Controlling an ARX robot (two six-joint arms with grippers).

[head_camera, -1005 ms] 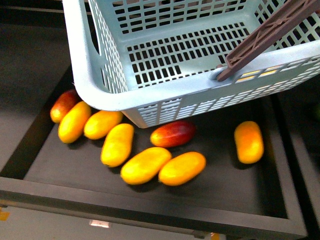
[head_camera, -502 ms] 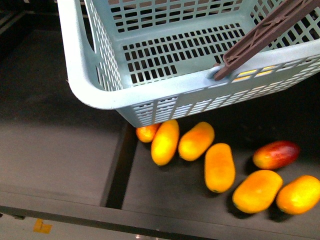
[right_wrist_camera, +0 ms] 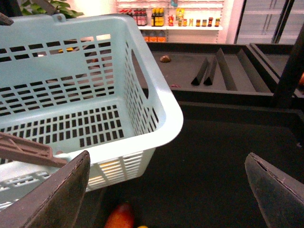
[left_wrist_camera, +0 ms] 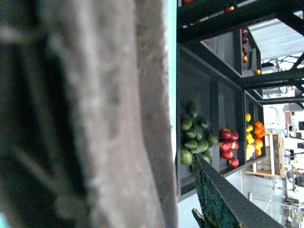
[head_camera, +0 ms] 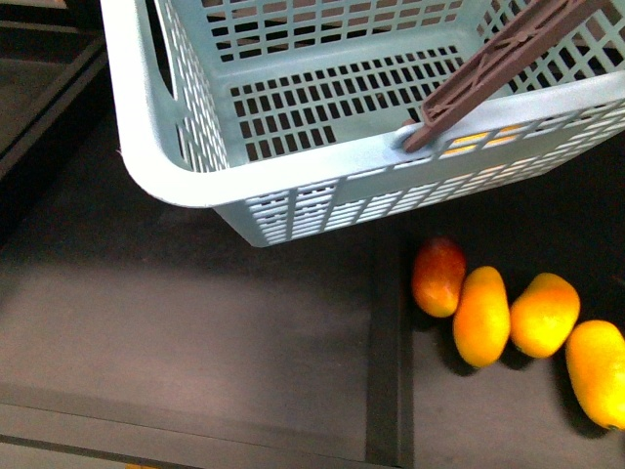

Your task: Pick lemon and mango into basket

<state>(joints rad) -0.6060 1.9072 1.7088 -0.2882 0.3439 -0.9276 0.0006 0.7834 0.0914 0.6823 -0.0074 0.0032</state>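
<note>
The light teal basket [head_camera: 195, 186] hangs across the top of the front view, with no fruit inside. Its brown handle [head_camera: 488, 68] crosses the upper right. In the left wrist view that handle [left_wrist_camera: 95, 118] is a blurred band close up, and my left gripper [left_wrist_camera: 156, 190] is shut on it; one dark finger [left_wrist_camera: 223, 202] shows. The red-orange mango [head_camera: 438, 277] lies on the dark shelf below the basket's front corner. In the right wrist view the mango [right_wrist_camera: 119, 216] is low down beside the basket [right_wrist_camera: 161, 114]. My right gripper [right_wrist_camera: 168, 190] is open over bare shelf. No lemon shows clearly.
Three yellow-orange elongated fruits [head_camera: 480, 316] lie right of the mango. A raised divider [head_camera: 387, 342] separates their tray from the flat grey shelf on the left. A far shelf holds green fruit [left_wrist_camera: 192, 140], red fruit [left_wrist_camera: 228, 142] and small yellow fruit [left_wrist_camera: 249, 137]. Dark trays with ridges [right_wrist_camera: 213, 71] lie beyond the basket.
In the front view the fruit and tray have slid far to the right and several fruits have left the frame. The basket keeps its place in the picture.
</note>
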